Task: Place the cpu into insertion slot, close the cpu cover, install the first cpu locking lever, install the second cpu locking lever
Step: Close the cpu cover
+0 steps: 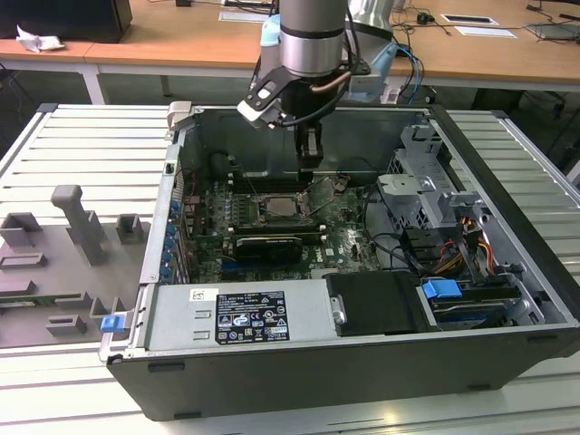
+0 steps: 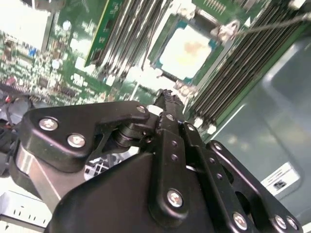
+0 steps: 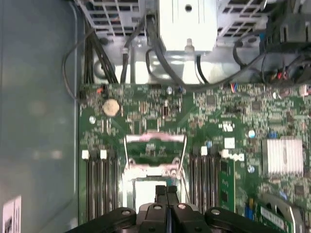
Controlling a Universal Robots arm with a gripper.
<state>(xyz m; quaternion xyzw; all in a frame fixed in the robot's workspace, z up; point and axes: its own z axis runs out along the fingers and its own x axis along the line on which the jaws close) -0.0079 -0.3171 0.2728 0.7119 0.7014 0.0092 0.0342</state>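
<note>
Gripper [image 3: 166, 190]: fingers pressed together, nothing held, tips hanging near insertion slot [image 2: 224, 32] rim. Cpu [image 2: 187, 51] lying flat inside insertion slot, metal top up. Cpu cover [image 3: 155, 138] tipped up open at insertion slot's edge.

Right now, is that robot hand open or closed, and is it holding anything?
Hand: closed, nothing seen in its grip, near the cpu.

A ribbed grey metal table [image 1: 54, 136] carries the open computer case [image 1: 362, 362] directly beneath the gripper [image 1: 309, 165]. Grey fixture blocks [image 1: 77, 227] stand well apart from the gripper, toward the exterior view's left.
</note>
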